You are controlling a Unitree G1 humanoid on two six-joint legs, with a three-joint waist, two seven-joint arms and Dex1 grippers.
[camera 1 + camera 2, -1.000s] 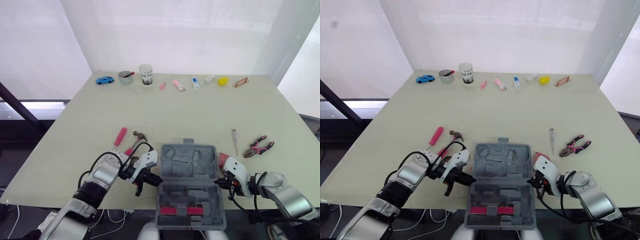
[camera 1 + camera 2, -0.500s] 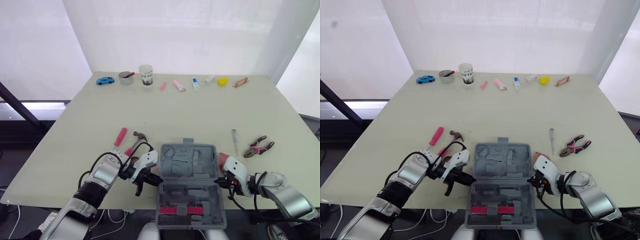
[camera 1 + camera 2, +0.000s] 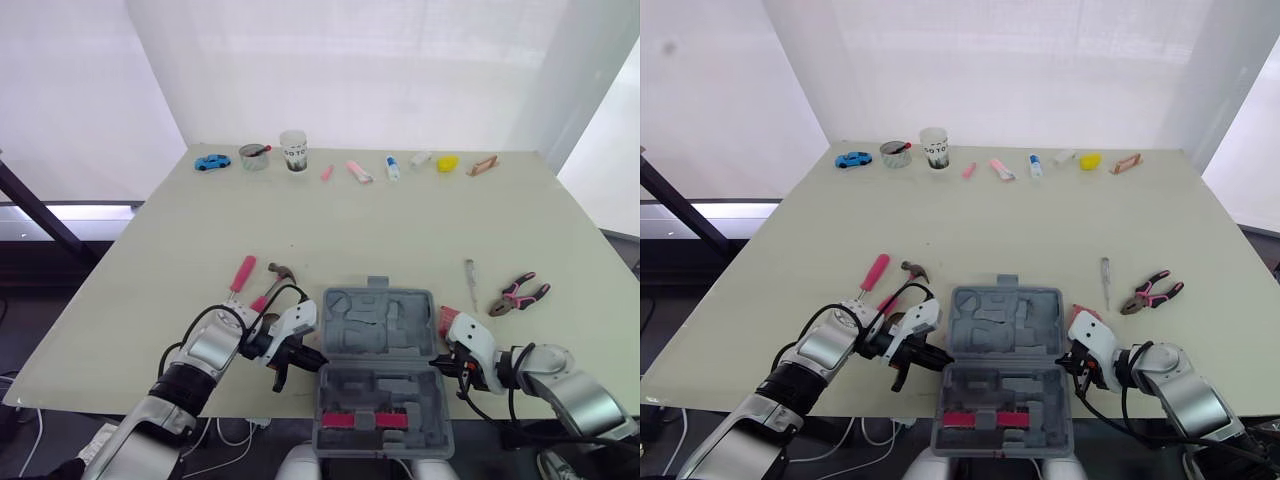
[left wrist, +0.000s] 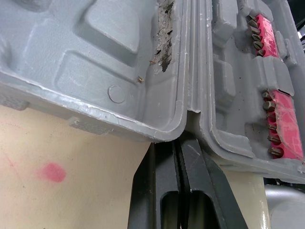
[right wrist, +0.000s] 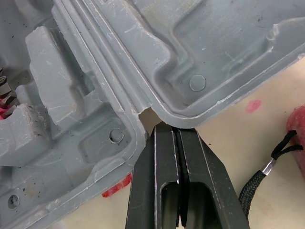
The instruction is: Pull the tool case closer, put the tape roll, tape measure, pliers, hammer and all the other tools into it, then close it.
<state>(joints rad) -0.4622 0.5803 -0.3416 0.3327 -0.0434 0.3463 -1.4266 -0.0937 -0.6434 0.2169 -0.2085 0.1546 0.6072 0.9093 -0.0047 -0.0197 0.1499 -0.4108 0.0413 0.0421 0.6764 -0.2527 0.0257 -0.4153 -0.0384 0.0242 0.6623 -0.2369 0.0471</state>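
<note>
Pale cream tabletop (image 3: 400, 230), white curtained walls behind.

Tool case (image 3: 378, 370), grey, lies open at the near edge, centre. Both halves are flat; the nearer half overhangs the edge and holds a red bit strip (image 3: 380, 419). Moulded recesses in the farther half hold no tools.

Left hand (image 3: 312, 357) sits at the case's left side, at the hinge line. Its wrist view shows the two black fingers (image 4: 164, 162) pressed together, tips tucked into the notch where the halves meet; nothing visible between them.

Right hand (image 3: 437, 363) mirrors this at the case's right hinge notch. Its fingers (image 5: 162, 167) are also closed flat against each other, tips touching the case rim.

Loose tools:
- hammer (image 3: 280, 272), pink grip, just left of the case, behind the left hand
- pink-handled tool (image 3: 241, 272) beside the hammer, farther left
- pliers (image 3: 518, 293), pink and black grips, well right of the case
- thin screwdriver (image 3: 469, 282) between the pliers and the case
- pink object (image 3: 447, 318) touching or just beside the case's right wall; kind cannot be told

Far edge, in a row: blue toy car (image 3: 210, 161), small tin (image 3: 253, 156), paper cup (image 3: 293, 149), small bottle (image 3: 392, 167), yellow object (image 3: 446, 162).
</note>
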